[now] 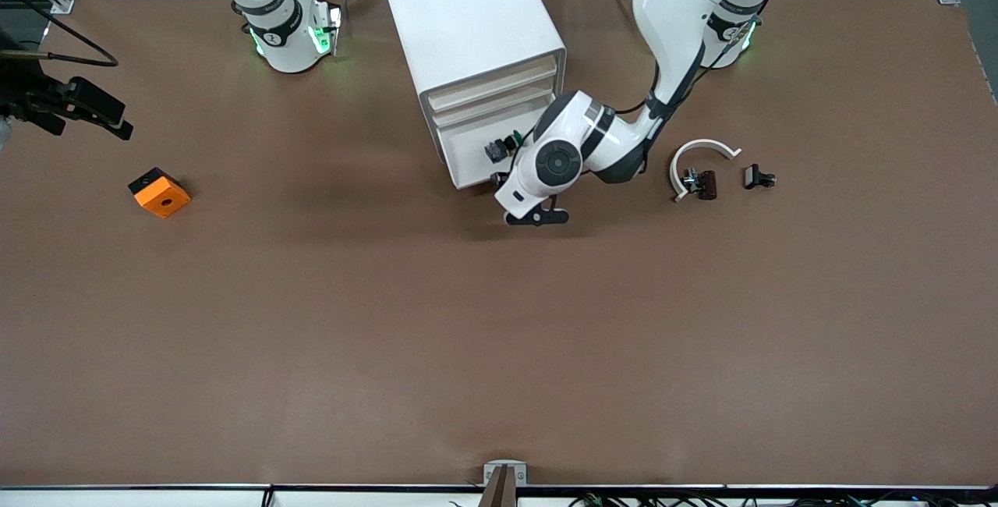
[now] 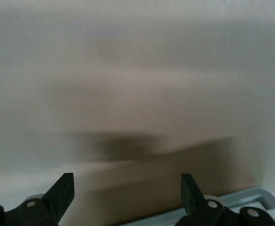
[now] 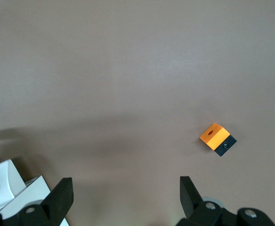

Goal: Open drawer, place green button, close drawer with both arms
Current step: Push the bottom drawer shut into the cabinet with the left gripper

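Observation:
The white cabinet (image 1: 468, 15) stands at the table's middle, near the robots' bases. Its lowest drawer (image 1: 468, 157) is pulled out, and the button (image 1: 504, 147), green cap and blue-grey base, lies in it. My left gripper (image 1: 535, 216) is low in front of that drawer. The left wrist view shows the left gripper (image 2: 128, 188) open and empty, with the table top filling most of the picture. My right gripper (image 1: 115, 125) waits in the air at the right arm's end of the table. The right wrist view shows the right gripper (image 3: 126, 190) open over the table, with the orange cube in view.
An orange cube (image 1: 160, 193) with a hole (image 3: 216, 137) lies at the right arm's end. A white curved strip with a black clip (image 1: 698, 168) and another black clip (image 1: 758, 177) lie toward the left arm's end, beside the left arm's forearm.

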Robot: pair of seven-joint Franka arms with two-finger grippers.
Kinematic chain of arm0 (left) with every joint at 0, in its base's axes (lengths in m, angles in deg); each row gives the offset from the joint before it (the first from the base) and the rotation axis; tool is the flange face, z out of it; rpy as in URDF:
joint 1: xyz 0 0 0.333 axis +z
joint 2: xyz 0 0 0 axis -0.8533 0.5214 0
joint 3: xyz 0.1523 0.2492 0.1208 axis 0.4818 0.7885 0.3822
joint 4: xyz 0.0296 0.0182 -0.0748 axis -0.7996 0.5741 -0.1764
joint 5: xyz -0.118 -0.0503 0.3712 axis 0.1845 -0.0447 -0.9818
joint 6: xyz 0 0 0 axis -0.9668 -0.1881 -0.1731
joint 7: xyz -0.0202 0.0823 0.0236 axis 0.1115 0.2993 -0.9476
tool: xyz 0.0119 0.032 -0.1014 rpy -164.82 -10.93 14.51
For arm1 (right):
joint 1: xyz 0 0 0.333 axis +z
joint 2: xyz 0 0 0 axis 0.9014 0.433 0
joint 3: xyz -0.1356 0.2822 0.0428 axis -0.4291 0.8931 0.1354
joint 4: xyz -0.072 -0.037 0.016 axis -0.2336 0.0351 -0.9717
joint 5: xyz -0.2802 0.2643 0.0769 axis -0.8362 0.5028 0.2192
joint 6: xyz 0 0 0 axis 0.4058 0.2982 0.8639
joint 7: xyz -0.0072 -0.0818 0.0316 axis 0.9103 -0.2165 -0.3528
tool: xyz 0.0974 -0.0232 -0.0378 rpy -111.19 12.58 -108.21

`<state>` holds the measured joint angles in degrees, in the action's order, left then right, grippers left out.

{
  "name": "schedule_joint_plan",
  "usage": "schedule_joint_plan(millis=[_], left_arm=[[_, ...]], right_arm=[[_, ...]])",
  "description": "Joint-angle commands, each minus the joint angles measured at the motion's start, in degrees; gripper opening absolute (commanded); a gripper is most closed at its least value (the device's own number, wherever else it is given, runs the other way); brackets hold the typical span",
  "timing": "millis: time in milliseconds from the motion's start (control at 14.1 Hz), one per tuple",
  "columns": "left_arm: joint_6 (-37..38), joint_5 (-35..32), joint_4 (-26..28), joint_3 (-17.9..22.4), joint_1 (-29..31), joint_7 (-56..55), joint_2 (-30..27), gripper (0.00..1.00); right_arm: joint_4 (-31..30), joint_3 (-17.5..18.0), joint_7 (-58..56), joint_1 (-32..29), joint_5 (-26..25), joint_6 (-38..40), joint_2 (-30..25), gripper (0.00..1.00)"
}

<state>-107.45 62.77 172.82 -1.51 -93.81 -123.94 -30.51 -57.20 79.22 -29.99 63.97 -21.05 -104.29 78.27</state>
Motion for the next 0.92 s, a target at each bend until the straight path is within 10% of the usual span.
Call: schedule_joint_plan(millis=[0, 850], left_arm=[[0.27, 0.73, 2.65, -2.95, 0.26, -1.68, -1.6, 1.0], [-0.17, 0.73, 3.72, -6.74, -2.55, -5.29, -1.34, 1.0]], right_arm=[[1.56, 0.66, -0.25, -0.6, -0.58, 0.19, 0.52, 1.0], [1.65, 0.75, -0.25, -0.6, -0.67, 0.36, 0.52, 1.0]])
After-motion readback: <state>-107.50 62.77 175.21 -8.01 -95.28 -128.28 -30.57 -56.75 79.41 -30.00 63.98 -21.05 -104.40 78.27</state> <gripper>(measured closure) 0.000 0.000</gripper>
